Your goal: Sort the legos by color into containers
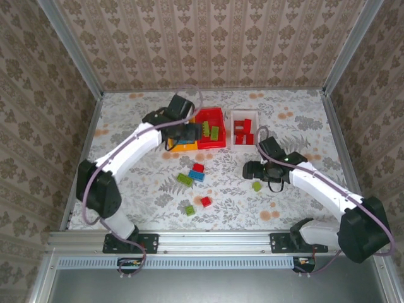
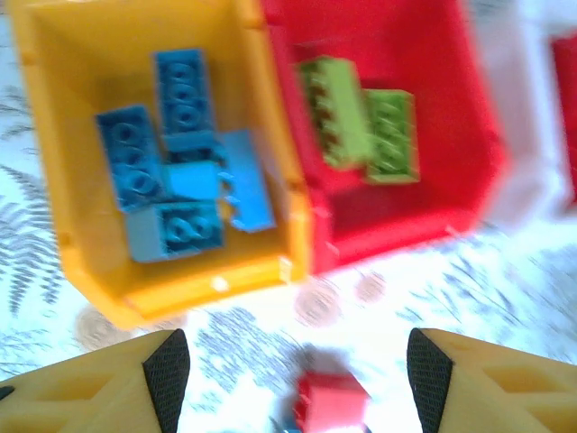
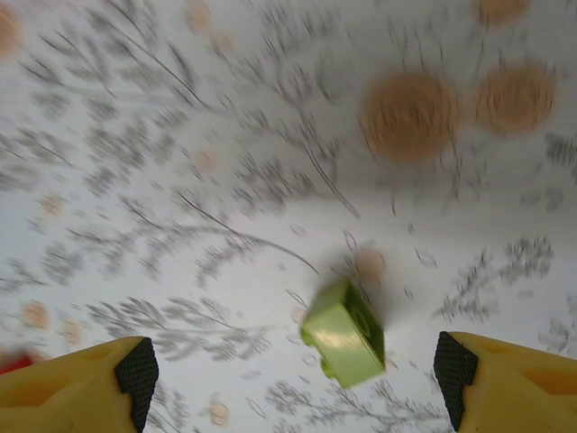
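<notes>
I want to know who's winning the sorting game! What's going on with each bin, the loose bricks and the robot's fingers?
orange-yellow bin, holds blue bricks
red bin, holds green bricks
white bin, holds red bricks
left fingers, open, holding nothing
right fingers, open, holding nothing
green brick, loose on the table below the right fingers
red brick, loose on the table, unsorted

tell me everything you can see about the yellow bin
The yellow bin is an open-top rectangular tub of glossy-looking orange-yellow plastic, with walls that slope in toward its floor. It stands upright on the flowered table. Its right rim seems to touch the red bin beside it. Inside lies a loose pile of about five blue bricks, most with studs up.
</notes>
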Robot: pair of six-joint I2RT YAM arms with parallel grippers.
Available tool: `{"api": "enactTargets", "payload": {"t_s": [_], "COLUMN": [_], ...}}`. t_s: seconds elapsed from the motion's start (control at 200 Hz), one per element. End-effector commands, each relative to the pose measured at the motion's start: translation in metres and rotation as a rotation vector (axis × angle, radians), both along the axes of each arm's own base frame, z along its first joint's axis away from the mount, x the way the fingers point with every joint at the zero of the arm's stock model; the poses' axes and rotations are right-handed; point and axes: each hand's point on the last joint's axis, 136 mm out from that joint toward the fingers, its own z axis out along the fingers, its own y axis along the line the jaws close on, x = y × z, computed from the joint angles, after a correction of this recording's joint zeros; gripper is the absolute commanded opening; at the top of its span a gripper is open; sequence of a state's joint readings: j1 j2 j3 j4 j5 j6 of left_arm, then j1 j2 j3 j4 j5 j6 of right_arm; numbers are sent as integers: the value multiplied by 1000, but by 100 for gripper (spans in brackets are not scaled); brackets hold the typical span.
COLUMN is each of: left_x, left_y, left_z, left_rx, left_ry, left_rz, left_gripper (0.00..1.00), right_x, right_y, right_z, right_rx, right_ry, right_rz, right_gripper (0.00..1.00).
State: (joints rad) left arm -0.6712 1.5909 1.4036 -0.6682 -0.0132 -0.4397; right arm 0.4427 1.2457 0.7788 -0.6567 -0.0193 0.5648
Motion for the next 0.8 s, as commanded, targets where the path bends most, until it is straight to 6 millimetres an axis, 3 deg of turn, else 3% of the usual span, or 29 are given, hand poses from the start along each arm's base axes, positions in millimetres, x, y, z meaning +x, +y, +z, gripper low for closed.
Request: {"api": "enactTargets", "payload": {"t_s": [0.0, 0.095, 0.205, 0.475, 0.72, 0.795], "left_x": [-39, -63, -78, -110, -117, -115], "left_y": [-17, -17, -15, -42, -46, -46], "left_z": [-6, -13, -17, -10, -11, -10], "left_rx": [-27, -37, -46, -200, -273, -272], "left_ry": [7, 41, 55, 82, 105, 100], "left_rz": [-137, -154, -145, -239, -225, -223], "left_gripper": [68, 67, 67, 66, 66, 66], "right_x": [-21, -23, -24, -17, -9, -7], "right_y": [-4, -4, -2, -1, 0, 2], "right_z": [-24, -35, -47, -56, -57, -55], "right_rx": [-15, -34, -48, -71, -89, -87], "right_ry": [134, 180, 221, 226, 209, 204], "right_rz": [-23, -5, 11, 41, 78, 95], "right_gripper": [84, 83, 79, 56, 41, 32]}}
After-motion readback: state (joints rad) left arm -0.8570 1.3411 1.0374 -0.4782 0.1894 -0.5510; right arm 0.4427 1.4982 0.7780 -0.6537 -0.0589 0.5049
